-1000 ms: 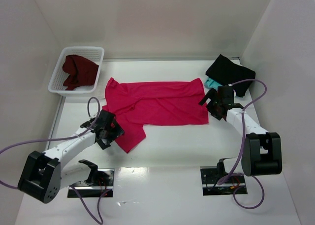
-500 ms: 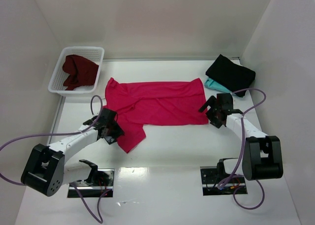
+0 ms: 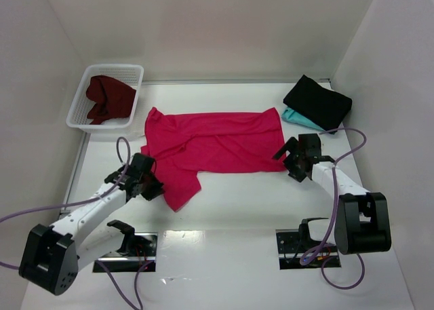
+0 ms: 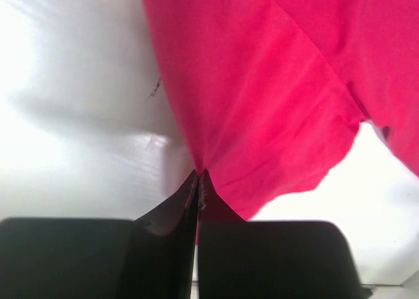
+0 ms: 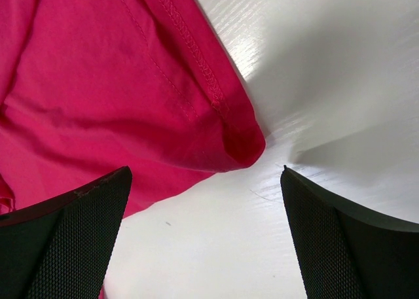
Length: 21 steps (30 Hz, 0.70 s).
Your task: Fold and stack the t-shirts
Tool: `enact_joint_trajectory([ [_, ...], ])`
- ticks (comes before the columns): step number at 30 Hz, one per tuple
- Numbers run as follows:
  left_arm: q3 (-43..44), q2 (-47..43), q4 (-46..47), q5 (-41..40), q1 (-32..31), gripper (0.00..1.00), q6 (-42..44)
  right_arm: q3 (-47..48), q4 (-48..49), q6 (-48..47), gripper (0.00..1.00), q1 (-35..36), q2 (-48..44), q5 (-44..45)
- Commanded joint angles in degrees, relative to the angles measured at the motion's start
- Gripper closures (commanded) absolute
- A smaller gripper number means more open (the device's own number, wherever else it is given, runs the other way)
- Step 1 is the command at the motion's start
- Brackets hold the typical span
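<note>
Top external, left fingers (image 4: 163, 243) pinching crimson-pink t-shirt (image 3: 217, 144), right fingers (image 5: 65, 240) wide at its corner, maroon t-shirt (image 3: 108, 98) in basket (image 3: 130, 70).

1. The upper left is filled by a crimson-pink t-shirt (image 5: 98, 83), spread with soft wrinkles on a glossy white table (image 5: 327, 50).
2. A double-stitched hem (image 5: 190, 50) is seen running diagonally down to a rounded, slightly curled corner.
3. The right hand (image 5: 204, 171) is held wide open, and its two black textured fingers (image 5: 65, 240) are set at the lower corners.
4. The shirt corner is framed between the fingertips and is touched by neither.
5. A grey shadow is cast on the table right of the corner.
</note>
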Motion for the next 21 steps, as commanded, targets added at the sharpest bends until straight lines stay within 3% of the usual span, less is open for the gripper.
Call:
enact_joint_trajectory([
  [1, -0.17, -4.74, -4.38, -1.40, -0.12, 1.00, -2.36, -0.65, 1.47, 0.87, 0.00, 0.55, -1.07, 0.15],
  [5, -0.17, -10.80, -5.79, -2.80, -0.12, 1.00, -2.89, -0.13, 1.47, 0.87, 0.08, 1.08, 0.60, 1.38],
  [10, -0.17, -10.65, -5.79, -2.28, 1.55, 1.00, -1.23, 0.41, 2.61, 0.34, 0.21, 1.08, 1.75, 2.00],
  [13, 0.45, -9.94, -6.31, -2.28, 1.55, 1.00, -0.70, 0.41, 2.61, 0.34, 0.34, 1.08, 3.41, 2.53],
  [18, 2.46, -9.94, -7.54, -3.42, 1.55, 1.00, -0.08, 0.41, 3.66, 0.34, 0.48, 2.92, 4.74, 4.01],
  [21, 4.31, -10.55, -8.08, -3.42, 1.55, 1.00, -0.08, 1.72, 3.66, 0.34, 0.64, 3.63, 6.05, 4.72],
])
